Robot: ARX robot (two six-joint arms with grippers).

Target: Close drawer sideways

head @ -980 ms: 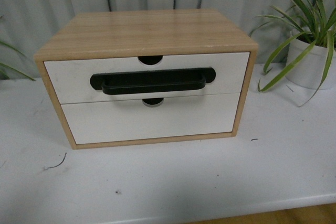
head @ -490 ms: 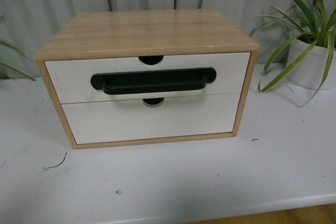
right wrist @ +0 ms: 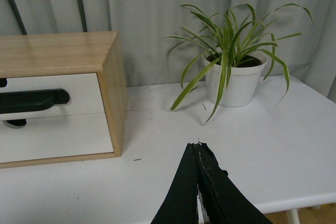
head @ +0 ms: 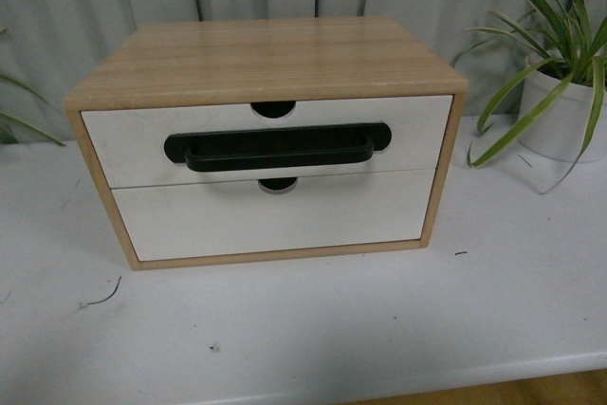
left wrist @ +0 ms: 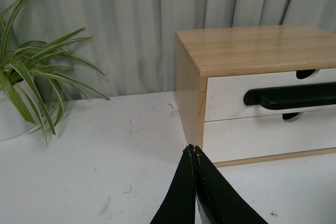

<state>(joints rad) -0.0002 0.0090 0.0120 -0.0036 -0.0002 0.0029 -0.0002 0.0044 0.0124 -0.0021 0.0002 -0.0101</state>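
standing on the white table (head: 313,329), the wooden cabinet (head: 266,59) faces the front camera with two white drawer fronts, one above the other. the drawer (head: 123,139) with the long black handle (head: 277,147) is the upper one; it has a half-round notch (head: 274,108) in its top edge, and its front sits flush with the cabinet frame. the plain lower drawer front (head: 275,220) is directly under it and also flush. neither arm shows in the front view.

in the left wrist view, the left gripper (left wrist: 192,153) has its two black fingers pressed together with nothing between them. it hangs above the table, near the cabinet's left front corner but apart from it. a potted plant (left wrist: 31,85) stands well apart on that side.

in the right wrist view, the right gripper (right wrist: 196,148) also has its fingers together and holds nothing. it is over the bare table, between the cabinet side and a plant in a white pot (right wrist: 234,80), touching neither.
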